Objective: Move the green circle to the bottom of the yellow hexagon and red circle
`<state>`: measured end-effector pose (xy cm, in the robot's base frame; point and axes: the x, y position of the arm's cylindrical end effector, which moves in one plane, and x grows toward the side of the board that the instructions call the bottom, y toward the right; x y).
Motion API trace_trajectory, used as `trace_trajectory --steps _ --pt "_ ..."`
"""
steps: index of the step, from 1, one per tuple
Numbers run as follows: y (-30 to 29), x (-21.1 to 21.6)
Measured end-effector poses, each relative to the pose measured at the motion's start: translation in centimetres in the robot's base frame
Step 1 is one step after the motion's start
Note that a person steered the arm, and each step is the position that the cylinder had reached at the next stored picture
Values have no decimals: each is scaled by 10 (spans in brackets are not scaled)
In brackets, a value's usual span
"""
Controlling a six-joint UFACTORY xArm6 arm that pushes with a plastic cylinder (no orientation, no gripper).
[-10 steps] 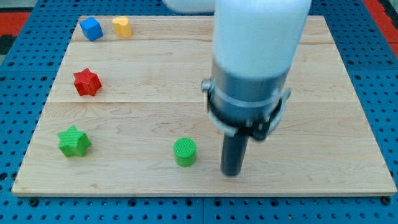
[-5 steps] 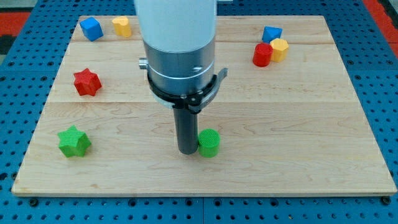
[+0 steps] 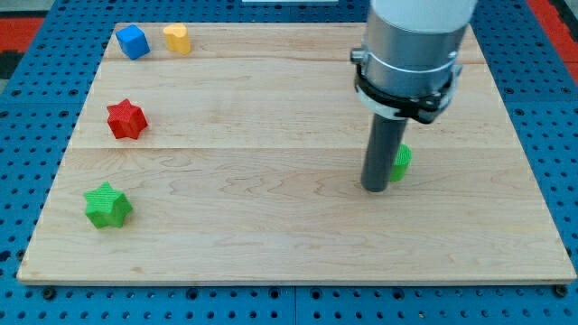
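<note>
The green circle [image 3: 401, 161] lies right of the board's middle, mostly hidden behind my rod. My tip [image 3: 376, 188] rests on the board touching the circle's left side. The yellow hexagon and the red circle are hidden behind the arm's wide body at the view's upper right.
A blue block [image 3: 133, 41] and a yellow block [image 3: 177, 39] sit at the view's top left. A red star [image 3: 125, 119] lies at the left, a green star [image 3: 107, 205] at the lower left. The wooden board [image 3: 226, 244] rests on a blue pegboard.
My tip has moved right and up the view, pushing the green circle from the lower middle to right of centre. The arm now hides the red, yellow and blue blocks at the upper right.
</note>
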<state>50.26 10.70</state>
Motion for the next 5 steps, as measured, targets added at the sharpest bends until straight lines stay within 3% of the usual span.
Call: trace_trajectory --steps 2,3,4,5 --pt "43 -61" --pt "72 -45" --pt "84 -62" --pt "75 -103"
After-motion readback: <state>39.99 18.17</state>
